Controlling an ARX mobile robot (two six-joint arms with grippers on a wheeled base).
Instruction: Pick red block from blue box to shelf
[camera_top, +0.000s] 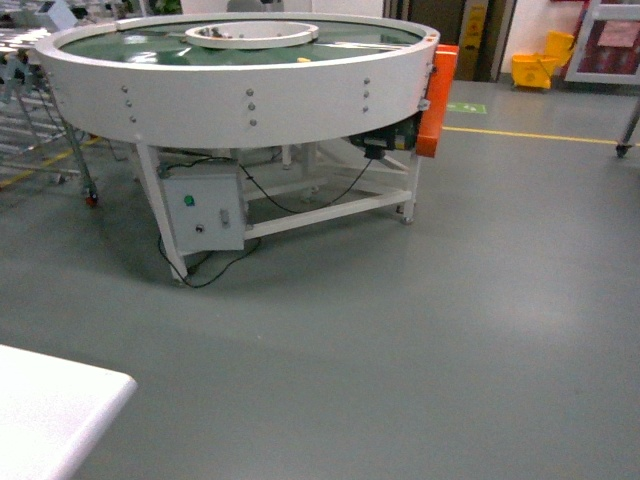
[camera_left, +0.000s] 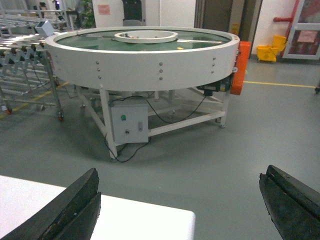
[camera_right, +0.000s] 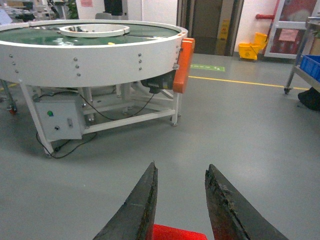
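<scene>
Grey workshop floor (camera_right: 240, 150) ahead, round conveyor (camera_right: 90, 47) beyond both pincers.
Right pincer (camera_right: 180, 205) clamped on red block (camera_right: 175, 233), low between its tips; marginal grip risks dropping in transit. Left pincer (camera_left: 180, 205) apart, empty. Shelf (camera_right: 305, 65) far right.

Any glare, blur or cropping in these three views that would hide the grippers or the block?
Head view: even indoor light, slightly soft, no gripper visible. Left wrist view: left gripper fingers dark, cropped by the bottom edge, set wide apart; white table bright, not blown out. Right wrist view: right gripper sharp enough, red block between its fingers cut off at the bottom edge.
</scene>
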